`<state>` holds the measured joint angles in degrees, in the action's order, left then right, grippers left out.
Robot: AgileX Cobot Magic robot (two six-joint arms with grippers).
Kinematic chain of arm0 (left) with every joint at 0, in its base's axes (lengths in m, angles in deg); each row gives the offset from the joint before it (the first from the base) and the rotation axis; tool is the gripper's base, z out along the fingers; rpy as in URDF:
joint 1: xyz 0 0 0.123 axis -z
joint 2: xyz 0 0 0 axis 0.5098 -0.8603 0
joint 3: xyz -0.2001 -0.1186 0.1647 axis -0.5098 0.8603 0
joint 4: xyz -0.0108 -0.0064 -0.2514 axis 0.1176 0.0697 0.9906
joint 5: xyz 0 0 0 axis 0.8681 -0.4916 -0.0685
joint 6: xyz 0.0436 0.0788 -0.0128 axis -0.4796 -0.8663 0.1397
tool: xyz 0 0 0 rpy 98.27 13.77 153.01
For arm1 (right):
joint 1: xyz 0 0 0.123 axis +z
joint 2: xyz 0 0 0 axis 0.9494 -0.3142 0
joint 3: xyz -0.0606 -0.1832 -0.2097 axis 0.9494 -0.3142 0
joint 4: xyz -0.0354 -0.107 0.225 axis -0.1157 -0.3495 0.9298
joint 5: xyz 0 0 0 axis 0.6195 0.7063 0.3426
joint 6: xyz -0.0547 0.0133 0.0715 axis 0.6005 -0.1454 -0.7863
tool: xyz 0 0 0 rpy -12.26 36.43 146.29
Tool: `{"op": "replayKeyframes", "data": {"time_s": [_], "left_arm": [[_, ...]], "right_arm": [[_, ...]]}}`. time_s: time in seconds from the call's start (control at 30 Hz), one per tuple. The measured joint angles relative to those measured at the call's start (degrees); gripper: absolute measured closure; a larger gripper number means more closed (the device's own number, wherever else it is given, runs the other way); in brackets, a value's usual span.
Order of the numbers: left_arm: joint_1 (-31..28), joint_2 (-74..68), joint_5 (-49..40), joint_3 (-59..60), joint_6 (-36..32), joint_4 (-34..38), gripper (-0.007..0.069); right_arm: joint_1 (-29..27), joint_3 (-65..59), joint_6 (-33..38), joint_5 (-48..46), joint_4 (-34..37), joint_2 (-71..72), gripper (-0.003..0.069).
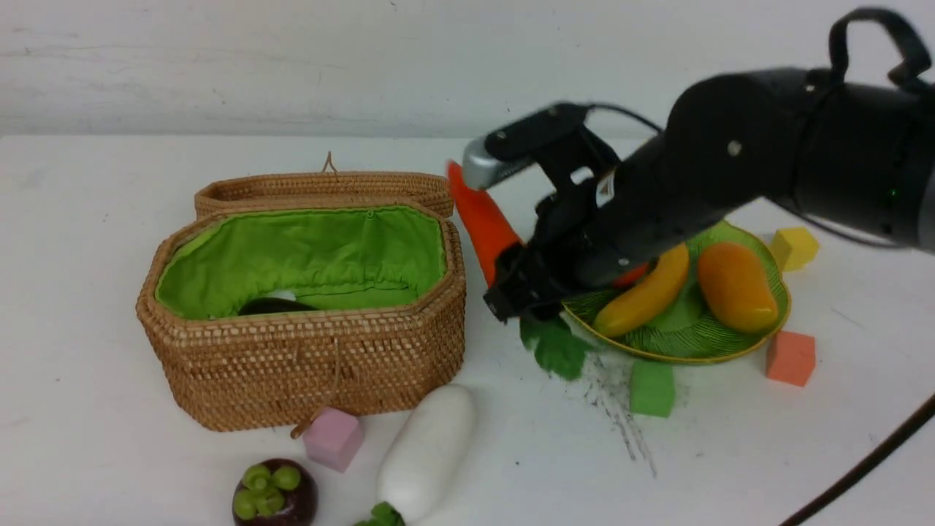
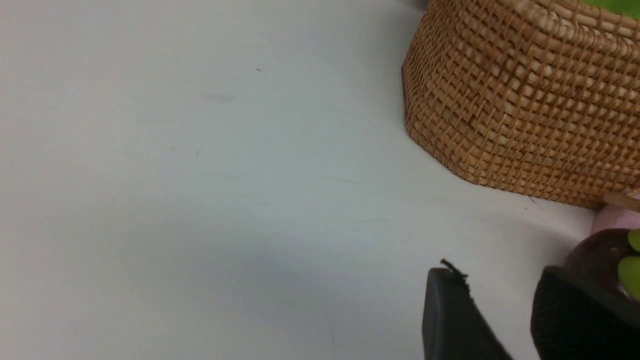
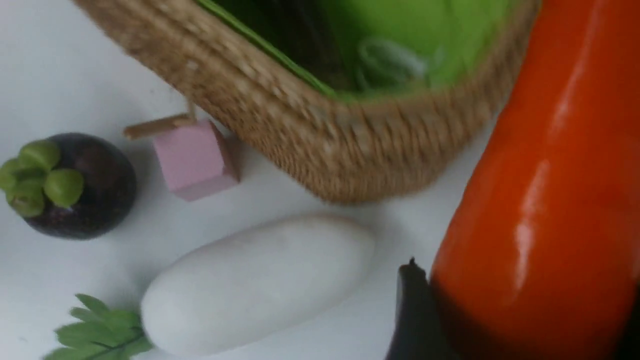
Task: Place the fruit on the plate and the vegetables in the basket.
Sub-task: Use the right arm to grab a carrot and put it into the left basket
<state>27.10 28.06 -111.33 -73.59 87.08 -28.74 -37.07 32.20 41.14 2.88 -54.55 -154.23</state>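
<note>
**front view**
- tabletop (image 1: 109,438): white, with dark scuffs in front of the plate.
- basket (image 1: 307,365): left of centre and open, with its lid (image 1: 321,191) laid back behind it. it has a green lining (image 1: 307,256). a dark eggplant (image 1: 274,307) lies low inside, mostly hidden.
- right gripper (image 1: 515,292): between basket and plate, clamped on the thick end of the carrot (image 1: 486,223). the carrot is tilted, tip up and away. its leaves (image 1: 555,347) hang at the tabletop by the plate's near-left rim.
- label (image 1: 605,188): small and white, on the right arm, too small to read.
- plate (image 1: 683,325): right of centre. it holds a banana (image 1: 643,292) and a mango (image 1: 736,287) side by side. an orange-red shape (image 1: 632,276) beside the banana is mostly hidden by the arm, and i cannot tell what it is.
- radish (image 1: 427,453): lying on the tabletop before the basket's right corner, leaves toward the camera.
- mangosteen (image 1: 274,493): on the tabletop at the near edge, left of the radish.
- cubes: the pink cube (image 1: 334,438) is just in front of the basket. the green cube (image 1: 651,387) and orange cube (image 1: 790,358) are by the plate's near rim. the yellow cube (image 1: 795,247) is behind the plate's right side.

**left wrist view**
- left gripper (image 2: 500,280): jaws apart with only bare tabletop between them, holding nothing. the mangosteen is just outside one finger. the basket wall and pink cube lie beyond.

**right wrist view**
- the carrot sits between the jaws, with one dark finger (image 3: 415,310) pressed against its side.
- below are the basket corner, pink cube, radish and mangosteen, somewhat blurred.
</note>
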Motion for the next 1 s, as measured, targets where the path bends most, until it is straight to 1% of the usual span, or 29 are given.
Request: {"op": "replayKeyframes", "data": {"time_s": [0.07,0.1,0.13,0.2,0.27,0.3,0.4,0.5,0.57,0.63,0.73,0.87,0.9,0.97,1.0], "left_arm": [[0.00,0.00,0.00,0.00,0.00,0.00,0.0386],[0.00,0.00,0.00,0.00,0.00,0.00,0.0386],[0.00,0.00,0.00,0.00,0.00,0.00,0.0386],[0.00,0.00,0.00,0.00,0.00,0.00,0.0386],[0.00,0.00,0.00,0.00,0.00,0.00,0.0386],[0.00,0.00,0.00,0.00,0.00,0.00,0.0386],[0.00,0.00,0.00,0.00,0.00,0.00,0.0386],[0.00,0.00,0.00,0.00,0.00,0.00,0.0386],[0.00,0.00,0.00,0.00,0.00,0.00,0.0386],[0.00,0.00,0.00,0.00,0.00,0.00,0.0386],[0.00,0.00,0.00,0.00,0.00,0.00,0.0386],[0.00,0.00,0.00,0.00,0.00,0.00,0.0386],[0.00,0.00,0.00,0.00,0.00,0.00,0.0386],[0.00,0.00,0.00,0.00,0.00,0.00,0.0386],[0.00,0.00,0.00,0.00,0.00,0.00,0.0386]], "right_arm": [[0.85,1.47,7.64,1.94,0.98,-0.26,0.0242],[1.47,2.53,11.14,4.40,2.91,-0.68,0.0242],[1.56,2.53,11.63,4.85,2.91,-0.76,0.0242],[3.08,4.15,17.41,12.25,9.58,-2.53,0.0242],[4.30,4.66,22.69,18.08,14.07,-4.68,0.0242],[4.74,4.74,24.45,20.73,15.91,-5.41,0.0242],[6.94,4.78,33.40,29.97,21.92,-9.95,0.0242],[8.42,4.97,39.05,34.91,25.69,-13.90,0.0242],[8.86,5.24,41.04,36.00,27.14,-15.75,0.0242],[9.12,5.34,41.39,36.28,27.78,-16.60,0.0242],[9.17,5.37,41.45,36.54,28.33,-16.74,0.0242],[9.17,5.67,40.70,37.16,30.80,-16.74,0.0235],[9.17,5.67,40.63,37.23,31.20,-16.74,0.0220],[9.17,5.69,40.55,37.45,31.84,-16.74,0.0151],[9.17,5.69,40.55,37.49,32.19,-16.74,0.0095]]}}
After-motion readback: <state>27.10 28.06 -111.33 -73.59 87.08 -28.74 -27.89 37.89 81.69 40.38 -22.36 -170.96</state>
